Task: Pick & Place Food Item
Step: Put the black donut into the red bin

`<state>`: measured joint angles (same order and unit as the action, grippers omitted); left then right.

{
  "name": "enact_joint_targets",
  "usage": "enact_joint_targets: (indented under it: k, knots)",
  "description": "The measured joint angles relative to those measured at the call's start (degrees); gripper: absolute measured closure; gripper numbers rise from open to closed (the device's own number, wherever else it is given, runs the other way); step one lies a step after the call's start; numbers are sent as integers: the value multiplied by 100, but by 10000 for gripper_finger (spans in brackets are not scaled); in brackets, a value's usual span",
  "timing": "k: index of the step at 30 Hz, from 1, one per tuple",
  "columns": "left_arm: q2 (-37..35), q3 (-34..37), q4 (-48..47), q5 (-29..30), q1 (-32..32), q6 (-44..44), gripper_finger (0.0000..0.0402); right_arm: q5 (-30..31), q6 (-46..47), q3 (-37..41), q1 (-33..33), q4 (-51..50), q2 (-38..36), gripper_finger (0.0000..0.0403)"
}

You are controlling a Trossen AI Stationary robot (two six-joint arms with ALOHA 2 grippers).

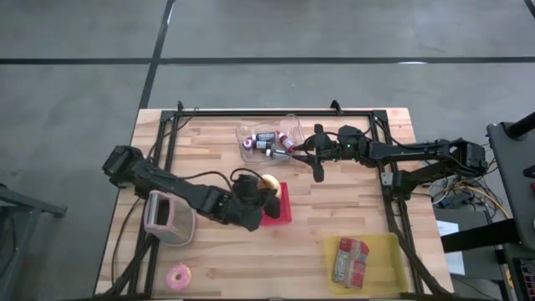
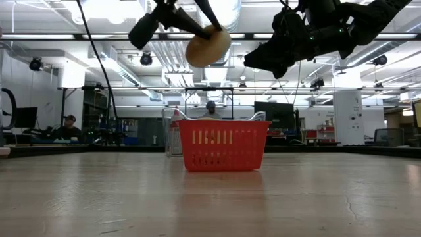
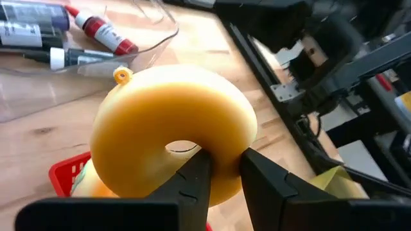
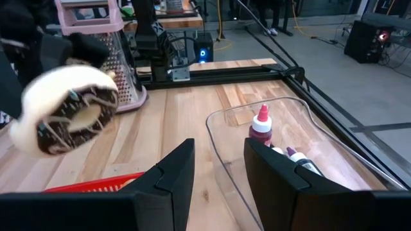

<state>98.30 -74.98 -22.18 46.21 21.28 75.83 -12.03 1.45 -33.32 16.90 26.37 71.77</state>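
Left gripper [image 3: 218,168] pinches the doughnut [image 3: 172,133] through its ring, above the red basket [image 2: 223,143] mid-table. It looks light and rigid, best held by the ring. Right gripper [image 4: 219,168] hovers half-open and empty near the table's far edge.

what the views hide

in the low view both arms run off the top edge. the red basket [image 2: 222,145] hides most of the clear tray [image 2: 172,135] behind it. the items in the yellow tray [image 1: 380,269] are too small to tell.
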Motion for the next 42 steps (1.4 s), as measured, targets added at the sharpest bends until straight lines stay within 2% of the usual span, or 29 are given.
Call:
enact_joint_targets:
  k: [10,16,30,42]
  knots:
    - [388,-33,-89,-821,-332,124,319,2,0,0,-1,-4,0,273]
    - [631,-30,-428,-1414,-464,684,319,1,0,0,-1,-25,0,273]
    - [1119,-75,-533,-1966,-638,1012,319,0,0,0,1,-92,0,273]
    - [1421,-321,-559,-1988,-653,969,319,1,1,0,1,-216,0,273]
